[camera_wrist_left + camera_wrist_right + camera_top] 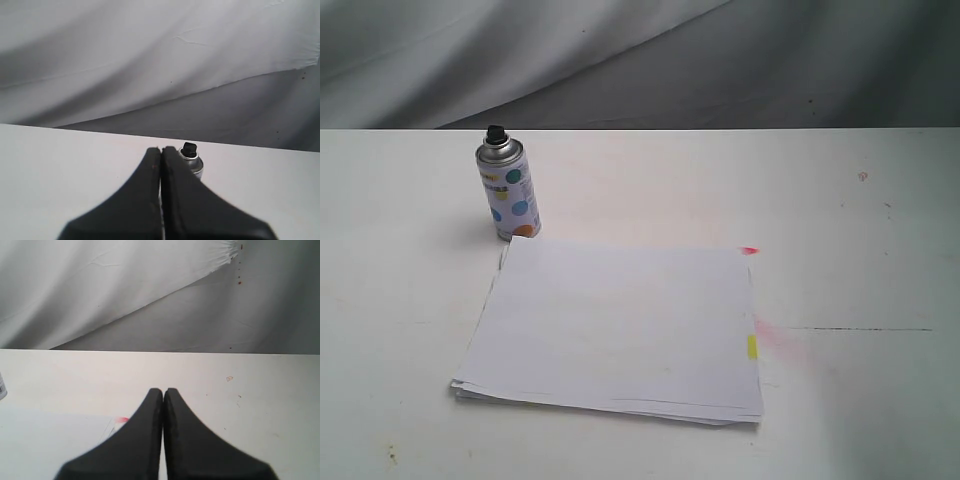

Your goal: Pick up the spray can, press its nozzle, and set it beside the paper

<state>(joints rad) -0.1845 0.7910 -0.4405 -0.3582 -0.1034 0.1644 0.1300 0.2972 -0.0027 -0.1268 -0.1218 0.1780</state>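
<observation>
The white spray can (509, 190) with teal, blue and orange dots stands upright on the table, just behind the paper's far left corner. Its black nozzle (496, 133) tops the silver dome. The paper (620, 325) lies flat mid-table, with a yellow tab (752, 346) and a pink tab (749, 250) on its right edge. Neither gripper shows in the exterior view. In the left wrist view my left gripper (161, 150) is shut and empty, with the can's top (191, 159) and nozzle (188, 148) just beyond its tips. My right gripper (163, 391) is shut and empty above the table.
A grey cloth backdrop (640, 60) hangs behind the table's far edge. A pink stain (782, 342) and a dark line (865, 329) mark the white tabletop (860, 230) right of the paper. The paper's corner (60, 440) and its pink tab (121, 419) show in the right wrist view.
</observation>
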